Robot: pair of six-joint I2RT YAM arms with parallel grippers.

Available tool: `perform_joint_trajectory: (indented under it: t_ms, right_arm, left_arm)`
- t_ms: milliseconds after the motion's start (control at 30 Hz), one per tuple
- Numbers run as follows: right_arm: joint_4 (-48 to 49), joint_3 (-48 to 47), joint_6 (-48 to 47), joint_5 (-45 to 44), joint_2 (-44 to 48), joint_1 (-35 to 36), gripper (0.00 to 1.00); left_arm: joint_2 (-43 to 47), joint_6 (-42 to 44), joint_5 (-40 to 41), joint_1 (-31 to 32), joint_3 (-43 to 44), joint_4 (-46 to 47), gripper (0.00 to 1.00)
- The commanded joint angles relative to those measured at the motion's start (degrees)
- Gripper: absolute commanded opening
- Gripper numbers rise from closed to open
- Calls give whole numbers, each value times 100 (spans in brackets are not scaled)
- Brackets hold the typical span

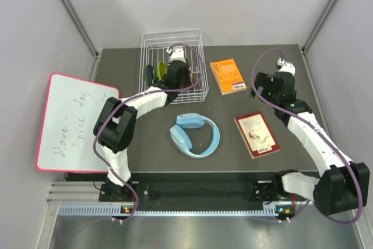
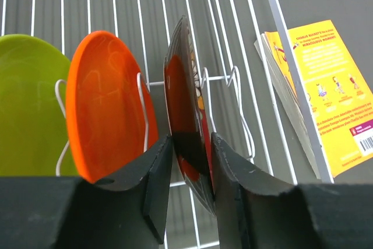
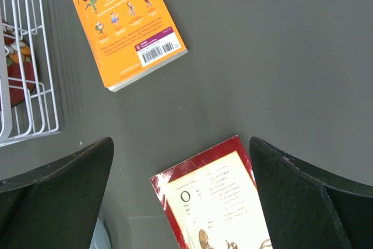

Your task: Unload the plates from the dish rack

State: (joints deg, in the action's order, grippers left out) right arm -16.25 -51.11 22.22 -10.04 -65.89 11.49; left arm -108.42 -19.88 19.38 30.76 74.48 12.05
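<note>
Standing on edge between the wire prongs of the dish rack (image 1: 169, 38), at the upper middle of the overhead frame, the dark red plate (image 2: 180, 97) is the one being taken. The left fingers (image 2: 224, 170) are pinched narrow on its lower rim, one against each face. Gripping the rim makes sense, I'd say, since the prongs hold the plates too close together for a wider hold. The wrist view shows the orange plate (image 2: 108, 115) and lime green plate (image 2: 29, 109) slotted to its left. Only the overhead view shows the dark teal plate (image 1: 150, 74) beyond them. The right fingers (image 3: 76, 179) hang wide apart and empty over the desk (image 3: 280, 56), between the orange book (image 3: 125, 24) and the red book (image 3: 215, 202), probably keeping clear.
</note>
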Motion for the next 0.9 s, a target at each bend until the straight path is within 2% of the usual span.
perform_joint_trajectory:
  t_ms: [0, 67, 133, 167, 233, 367, 467, 533, 700, 867]
  right_arm:
    - [140, -74, -42, -50, -73, -15, 100]
    - [131, -83, -42, -59, -117, -32, 100]
    - [122, -83, -42, -68, -117, -32, 100]
    - [113, -83, -42, -77, -135, -41, 100]
    - [96, -74, -51, -68, -135, -32, 100]
    - [26, -66, -42, -85, -100, -32, 100]
    - [-9, -48, -42, -94, -56, -41, 100]
    - [-53, -39, -42, -103, 23, -41, 100]
    - [-133, -22, -42, -138, 225, -32, 99]
    - [-194, -4, -24, -147, 357, -32, 100]
  left_arm:
    - [-135, -25, 102, 9, 278, 377, 37]
    - [-179, -16, 75, 17, 295, 377, 31]
    - [-232, -16, 84, 17, 339, 324, 20]
    - [-249, -16, 75, 9, 374, 289, 8]
    - [-302, -7, 66, 9, 462, 175, 0]
    - [-329, 54, 127, 9, 533, 122, 0]
    - [-337, 185, 618, 79, 638, -1, 0]
    - [-311, 431, 1233, 158, 691, -28, 0]
    - [-57, 1021, 2437, 378, 507, 297, 0]
    - [198, 1275, 2738, 474, 410, 491, 0]
